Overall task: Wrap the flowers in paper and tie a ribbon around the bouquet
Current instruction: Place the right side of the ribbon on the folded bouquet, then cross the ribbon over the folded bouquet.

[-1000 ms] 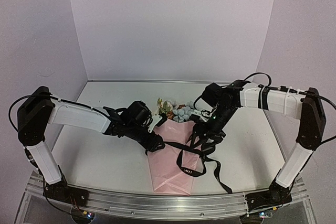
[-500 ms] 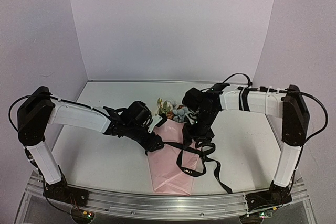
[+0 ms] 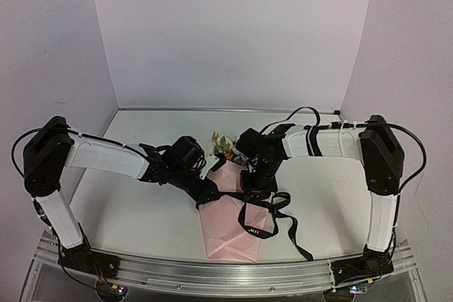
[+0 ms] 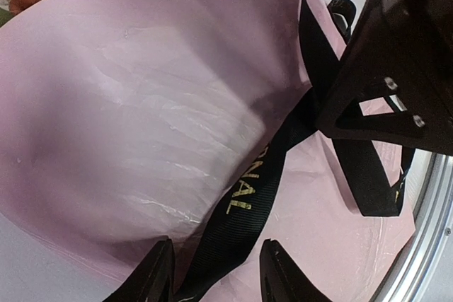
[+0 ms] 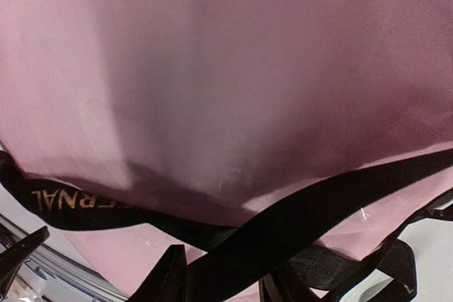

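bouquet (image 3: 228, 206): pale pink paper cone (image 4: 141, 90) round mixed flowers (image 3: 224, 143), flat on surface (image 3: 127, 210) | black gold-lettered ribbon (image 4: 248, 182) draped across cone, ready for tying | left claw (image 4: 216, 274), right claw (image 5: 223, 281): half-spread, each straddling ribbon, unpinched

I work in a robot test cell of the lab sort: plain pale lilac walls (image 3: 233, 33) close off the left, far and right sides around a bare white table (image 3: 134, 210). Along the near edge runs an aluminium rail (image 3: 184, 268) with my left base (image 3: 88, 258) and right base (image 3: 362, 266) bolted to it. Small status lights (image 3: 117, 289) glow beneath it, and black cables (image 3: 311, 111) loop loose over my right arm (image 3: 333, 139).
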You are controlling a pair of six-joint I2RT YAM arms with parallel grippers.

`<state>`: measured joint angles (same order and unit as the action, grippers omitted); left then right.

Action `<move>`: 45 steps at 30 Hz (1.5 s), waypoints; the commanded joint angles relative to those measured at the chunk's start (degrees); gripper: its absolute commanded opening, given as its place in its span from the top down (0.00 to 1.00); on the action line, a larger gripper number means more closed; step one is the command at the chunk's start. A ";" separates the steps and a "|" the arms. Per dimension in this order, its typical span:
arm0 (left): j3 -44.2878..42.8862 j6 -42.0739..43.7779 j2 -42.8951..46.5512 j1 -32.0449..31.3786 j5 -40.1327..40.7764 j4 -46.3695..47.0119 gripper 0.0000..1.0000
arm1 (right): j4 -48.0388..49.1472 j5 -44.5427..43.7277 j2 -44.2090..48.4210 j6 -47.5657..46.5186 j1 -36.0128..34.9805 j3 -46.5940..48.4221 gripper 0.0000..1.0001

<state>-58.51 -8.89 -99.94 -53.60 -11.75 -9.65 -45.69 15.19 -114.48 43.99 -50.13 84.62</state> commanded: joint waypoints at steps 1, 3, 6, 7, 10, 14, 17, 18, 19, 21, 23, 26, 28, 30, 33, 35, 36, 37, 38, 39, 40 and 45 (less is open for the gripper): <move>-2.84 0.54 -0.17 0.25 -0.03 -0.32 0.62 | 0.67 -3.23 0.39 0.83 0.03 0.88 0.91; -2.91 0.54 -0.13 0.25 0.35 -0.40 0.68 | 0.13 -3.58 1.93 0.13 0.14 1.18 1.00; -3.02 0.51 -0.12 0.25 1.21 -0.58 0.78 | -1.42 -3.67 4.88 -2.02 0.31 2.09 1.00; -3.03 0.53 -0.16 0.25 1.47 -0.62 0.81 | -1.94 -3.75 5.95 -2.86 0.37 2.37 1.00; -3.01 0.54 -0.17 0.25 1.65 -0.56 0.89 | -2.86 -3.07 9.13 -5.68 0.96 3.02 1.00; -2.92 0.45 0.39 0.25 1.78 -0.11 0.96 | -2.93 0.90 11.91 -10.20 2.28 4.42 1.00; -2.56 0.22 1.18 0.25 2.04 0.60 1.00 | -2.64 7.83 12.24 -13.27 3.06 6.65 1.00; -2.39 0.08 1.44 0.25 2.15 0.89 1.00 | -2.30 11.74 12.01 -13.76 3.16 7.63 1.00; -2.15 -0.14 1.73 0.25 2.34 1.35 1.00 | -1.21 15.36 11.64 -13.44 3.14 8.12 1.00; -1.70 -0.57 2.27 0.27 2.94 2.15 1.00 | 3.09 22.15 11.14 -11.12 2.91 7.12 1.00; -1.64 -0.98 2.69 0.28 3.48 2.53 1.00 | 9.67 28.93 11.31 -8.23 2.61 3.32 1.00; -1.72 -1.45 3.30 0.42 3.50 2.94 1.00 | 18.45 35.37 11.26 -4.35 1.74 -2.40 1.00; -1.92 -1.57 3.41 0.52 3.46 2.90 1.00 | 21.42 38.43 10.45 -2.88 1.15 -4.20 1.00; -2.11 -1.65 3.60 0.60 3.40 2.80 1.00 | 22.99 40.60 8.97 -1.27 0.63 -5.42 1.00; -2.03 -1.74 4.17 0.77 3.72 2.93 1.00 | 24.23 40.14 8.00 -0.02 0.47 -7.95 1.00; -1.91 -1.98 4.53 0.80 3.89 3.06 1.00 | 24.18 39.58 7.29 0.27 0.47 -8.95 1.00; -1.88 -2.10 4.72 0.85 3.97 3.09 1.00 | 24.22 39.59 6.86 0.51 0.47 -9.29 1.00; -1.87 -2.17 4.86 0.87 4.07 3.07 1.00 | 24.24 39.71 6.42 0.85 0.45 -9.56 1.00; -1.78 -2.19 4.99 0.87 4.19 3.09 1.00 | 24.17 39.58 6.02 1.13 0.42 -9.87 1.00; -1.65 -2.24 5.20 0.87 4.34 3.23 1.00 | 24.24 39.57 5.62 1.35 0.38 -10.35 1.00; -1.50 -2.33 5.37 0.87 4.46 3.37 1.00 | 24.33 39.51 5.32 1.53 0.34 -10.87 1.00; -0.28 -3.28 6.33 0.99 4.57 4.79 1.00 | 26.15 36.95 6.00 1.69 0.11 -14.92 1.00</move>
<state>-58.18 -11.12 -98.91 -52.82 -7.79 -12.19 -17.47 53.43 -106.94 42.98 -49.31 74.16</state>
